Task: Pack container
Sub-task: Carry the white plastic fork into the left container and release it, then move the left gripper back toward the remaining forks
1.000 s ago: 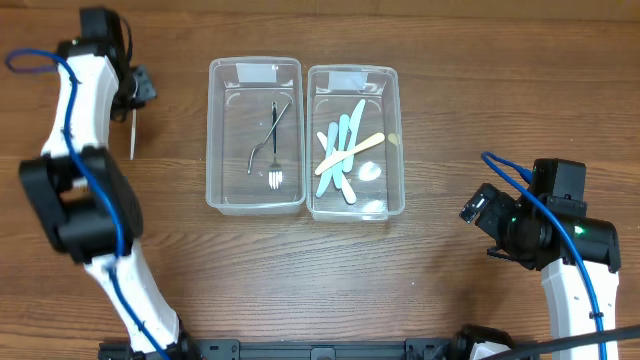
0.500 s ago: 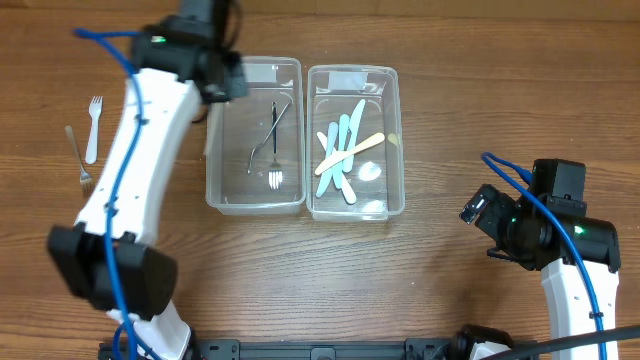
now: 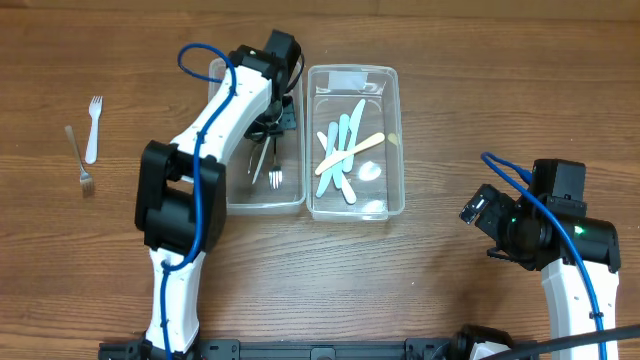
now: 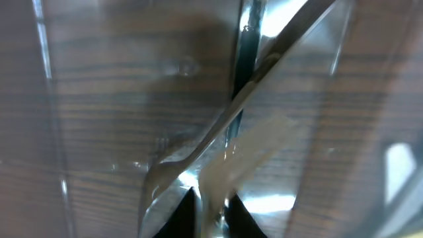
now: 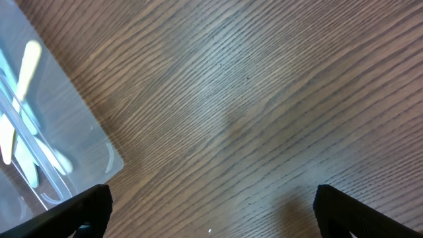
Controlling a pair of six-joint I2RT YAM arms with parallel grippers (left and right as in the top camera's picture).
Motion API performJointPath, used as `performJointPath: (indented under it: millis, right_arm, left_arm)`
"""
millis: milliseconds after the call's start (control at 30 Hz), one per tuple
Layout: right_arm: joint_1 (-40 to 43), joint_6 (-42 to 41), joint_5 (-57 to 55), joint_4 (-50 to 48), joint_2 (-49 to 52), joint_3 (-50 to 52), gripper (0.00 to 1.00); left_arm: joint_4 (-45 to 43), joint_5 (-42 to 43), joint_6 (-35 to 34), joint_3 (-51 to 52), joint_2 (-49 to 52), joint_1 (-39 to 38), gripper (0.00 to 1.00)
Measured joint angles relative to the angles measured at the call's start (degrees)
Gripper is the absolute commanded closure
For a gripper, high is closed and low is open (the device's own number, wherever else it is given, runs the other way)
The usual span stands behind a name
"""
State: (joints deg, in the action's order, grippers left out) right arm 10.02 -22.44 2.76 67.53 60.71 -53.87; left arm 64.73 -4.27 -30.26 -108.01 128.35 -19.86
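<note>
Two clear plastic containers stand side by side. The left container [image 3: 215, 190] holds metal forks [image 3: 273, 170]. The right container [image 3: 395, 150] holds several blue and cream plastic utensils [image 3: 340, 150]. My left gripper [image 3: 278, 118] is low inside the left container. In the left wrist view its jaws [image 4: 211, 215] are nearly shut on a pale, blurred utensil [image 4: 221, 175], just above a metal fork [image 4: 198, 149]. My right gripper [image 3: 485, 225] is open and empty over bare table [image 5: 211, 211], right of the containers.
A white plastic fork [image 3: 95, 128] and a metal fork [image 3: 78, 160] lie on the table at the far left. A corner of the right container shows in the right wrist view [image 5: 59, 152]. The table is wood.
My left arm has swung from the table's far left to over and into the left container, carrying a thin utensil. The right arm has not moved.
</note>
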Motion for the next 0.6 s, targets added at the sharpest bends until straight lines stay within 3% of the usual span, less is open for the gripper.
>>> performJointPath:
  millis: [67,333,600]
  right_arm:
    - [0.00,-0.02,-0.02,-0.02,0.00,0.00,0.00]
    - [0.00,0.00,-0.02,-0.02,0.00,0.00,0.00]
    - [0.00,0.00,-0.02,-0.07,0.00,0.00,0.00]
  left_arm:
    - [-0.04,0.22,0.28,0.04,0.15,0.00,0.50]
    - [3.67,-0.94,1.99,-2.93,-1.73,0.79,0.28]
    - [7.98,-4.83,5.29,-7.72,-21.18,11.82,0.07]
